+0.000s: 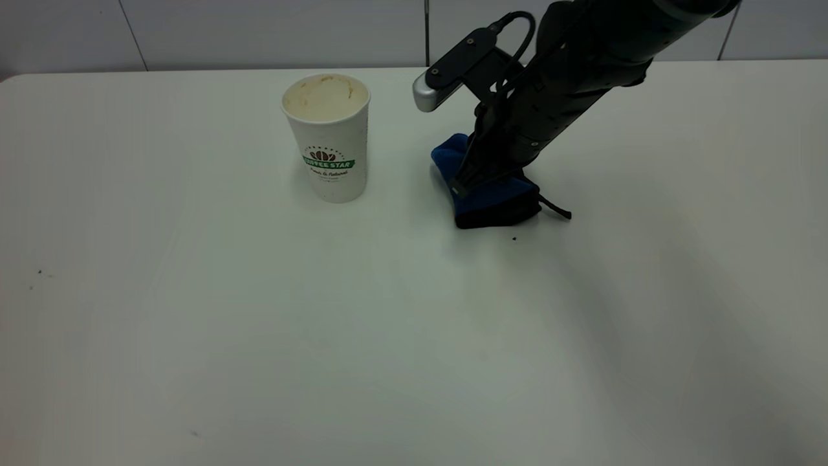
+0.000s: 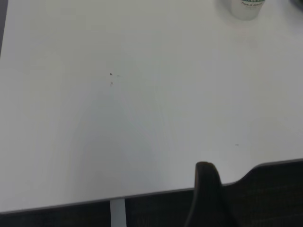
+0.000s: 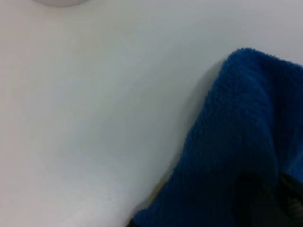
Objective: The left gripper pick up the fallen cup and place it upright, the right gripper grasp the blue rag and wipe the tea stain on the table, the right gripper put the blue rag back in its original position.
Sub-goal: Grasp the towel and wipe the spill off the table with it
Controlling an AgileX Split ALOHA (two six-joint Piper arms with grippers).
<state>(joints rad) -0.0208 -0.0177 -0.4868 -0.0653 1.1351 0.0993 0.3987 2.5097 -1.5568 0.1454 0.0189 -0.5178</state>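
The cup (image 1: 326,139) stands upright on the table (image 1: 194,336), mouth up, its cream inside stained brown. Its base also shows in the left wrist view (image 2: 245,7). My right gripper (image 1: 464,184) comes down from the upper right, shut on the blue rag (image 1: 495,200) and holding it on the table right of the cup, a gap between them. The rag bunches round one finger (image 3: 253,198) in the right wrist view (image 3: 236,142). No tea stain shows in the exterior view; a faint tan tint lies at the rag's edge (image 3: 158,189). My left gripper is out of the exterior view; one finger (image 2: 207,177) shows off the table's edge.
The rag's thin black loop tail (image 1: 556,208) trails to its right. Tiny dark specks lie in front of the rag (image 1: 514,238) and at the far left (image 1: 40,272). A wall runs behind the table's back edge (image 1: 194,68).
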